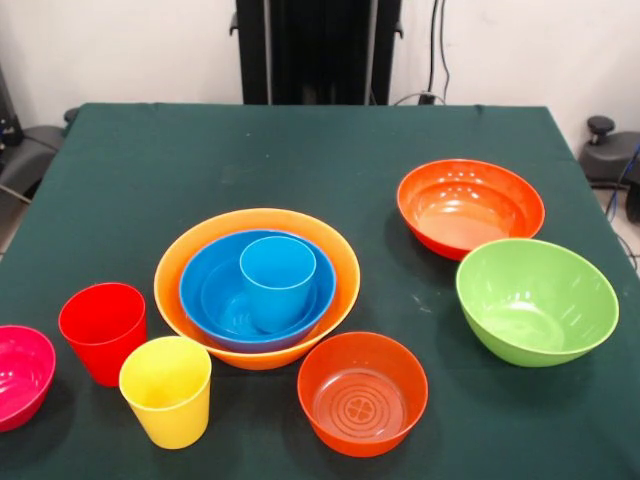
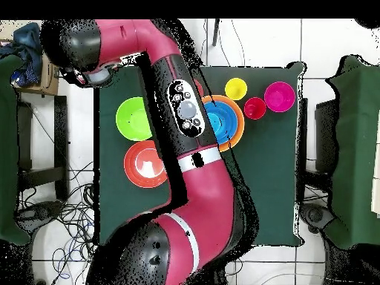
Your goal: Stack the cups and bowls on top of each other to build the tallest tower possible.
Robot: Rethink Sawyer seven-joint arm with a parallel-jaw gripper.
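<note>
Pincer: cannot be made out in either view; in the overhead view the red and black arm (image 2: 185, 159) crosses above the surface and ends near its edge, and whether the jaws are apart or together cannot be told.
Tower: pale orange bowl (image 1: 257, 288) at the bottom, blue bowl (image 1: 257, 290) nested inside it, light blue cup (image 1: 277, 281) upright in the middle, inside the blue bowl.
Red-orange bowl, front (image 1: 362, 393): just beside the tower, empty, upright.
Yellow cup (image 1: 167, 390): upright, just beside the tower on its other side.
Red cup (image 1: 103, 331): upright, next to the yellow cup.
Magenta-pink bowl (image 1: 20, 375): at the frame edge, beyond the red cup, partly cut off.
Red-orange bowl, rear (image 1: 470, 207): apart from the tower, empty.
Lime green bowl (image 1: 536, 301): close beside the rear red-orange bowl, empty.
Surface (image 1: 300, 160): dark green cloth, all pieces resting on it.
</note>
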